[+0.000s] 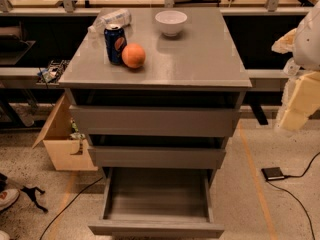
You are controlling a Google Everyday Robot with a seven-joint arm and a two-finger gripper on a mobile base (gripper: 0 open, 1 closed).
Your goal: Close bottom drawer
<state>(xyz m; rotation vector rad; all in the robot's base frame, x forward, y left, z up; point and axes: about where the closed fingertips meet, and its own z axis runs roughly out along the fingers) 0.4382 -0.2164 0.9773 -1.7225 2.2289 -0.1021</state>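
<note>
The bottom drawer (156, 229) is the lowest of three grey handle-less drawers in the cabinet (200, 59). It is pulled far out towards me, and its shallow grey box (157, 196) looks empty. The middle drawer (156, 157) and the top drawer (155, 121) above it stand slightly out. My gripper (299, 98), pale yellow below a white arm, hangs at the far right edge of the camera view, higher than the cabinet top. It is well apart from the cabinet and touches nothing.
On the cabinet top stand a blue soda can (115, 44), an orange (133, 56), a white bowl (171, 22) and a lying plastic bottle (111, 20). A cardboard box (62, 141) sits on the floor at left. A small black device (273, 173) with a cable lies at right.
</note>
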